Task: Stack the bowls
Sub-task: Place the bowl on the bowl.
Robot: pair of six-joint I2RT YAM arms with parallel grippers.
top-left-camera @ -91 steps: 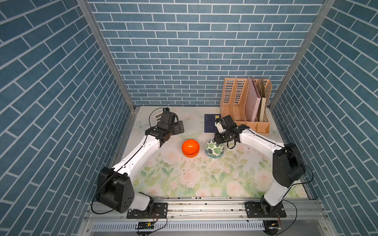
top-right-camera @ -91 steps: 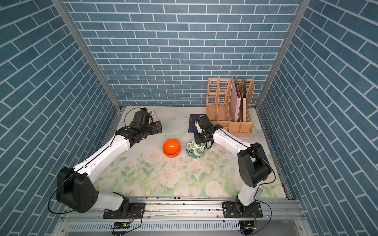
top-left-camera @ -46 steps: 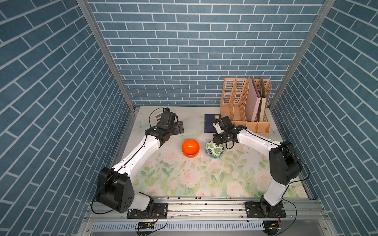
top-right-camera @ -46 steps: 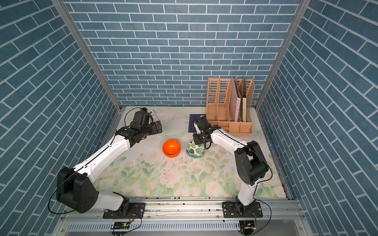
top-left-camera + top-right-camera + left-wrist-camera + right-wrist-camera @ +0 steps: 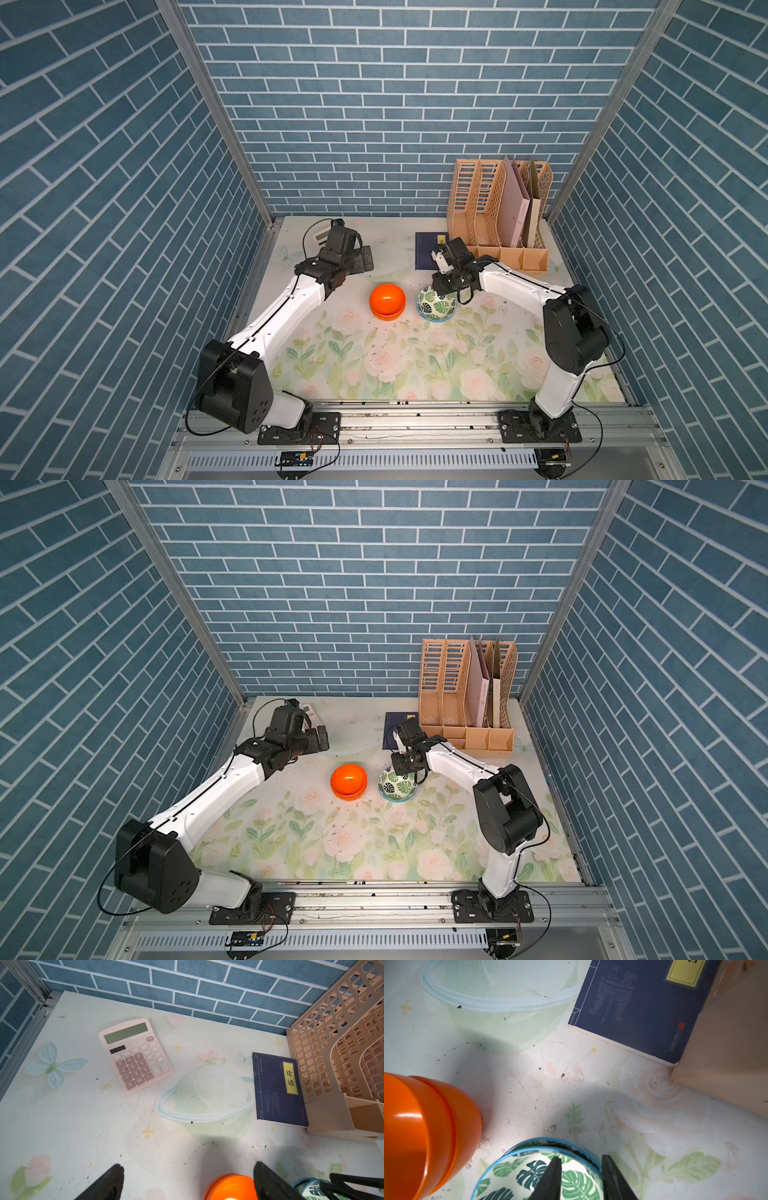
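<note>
Two nested leaf bowls (image 5: 519, 1169) are straddled at the rim by the right fingers (image 5: 552, 1176) (left fingers (image 5: 110, 1180) spread, empty). A one-sided lift could risk tipping them onto the orange bowls (image 5: 387, 300).

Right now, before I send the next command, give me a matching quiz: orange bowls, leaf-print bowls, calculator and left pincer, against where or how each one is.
Things:
1 orange bowls
2 leaf-print bowls
3 calculator
4 left pincer

States:
A wide open, empty
B nested pair with the right pincer astride its rim
C nested pair, no pincer on it
D keys facing up, apart from every bowl

Pairs: 1-C, 2-B, 3-D, 4-A
</note>
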